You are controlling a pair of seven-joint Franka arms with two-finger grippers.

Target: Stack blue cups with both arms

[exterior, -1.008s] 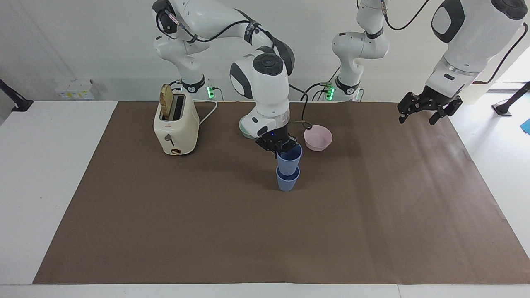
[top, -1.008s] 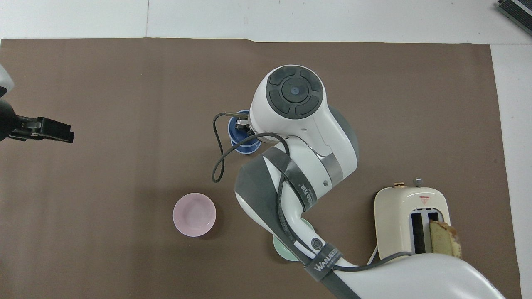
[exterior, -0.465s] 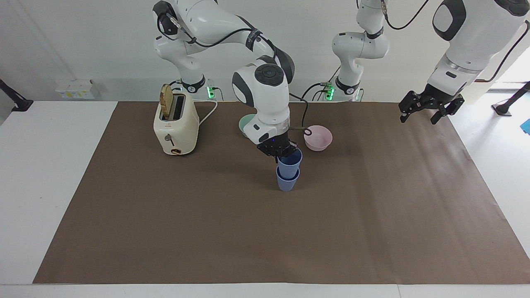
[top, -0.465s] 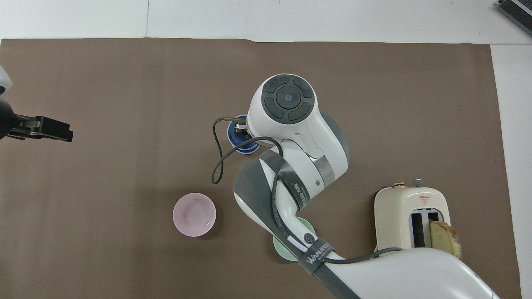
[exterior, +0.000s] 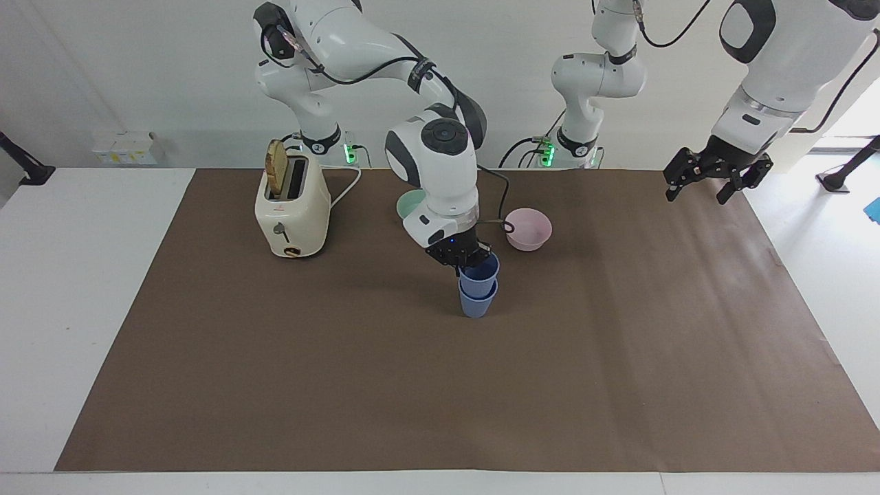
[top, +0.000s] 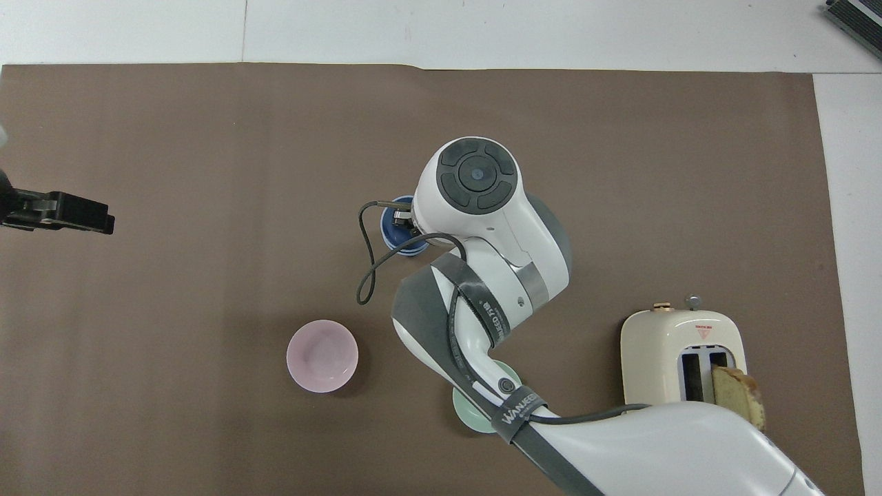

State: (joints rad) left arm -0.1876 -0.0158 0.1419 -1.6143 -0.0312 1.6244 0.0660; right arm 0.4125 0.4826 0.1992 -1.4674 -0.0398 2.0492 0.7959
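Facing view alone shows cups [exterior: 478, 285] nested.

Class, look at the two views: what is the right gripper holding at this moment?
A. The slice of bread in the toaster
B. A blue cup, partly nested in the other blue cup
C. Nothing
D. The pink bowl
B: the right gripper is shut on the upper blue cup, which sits partly inside the lower blue cup on the table.
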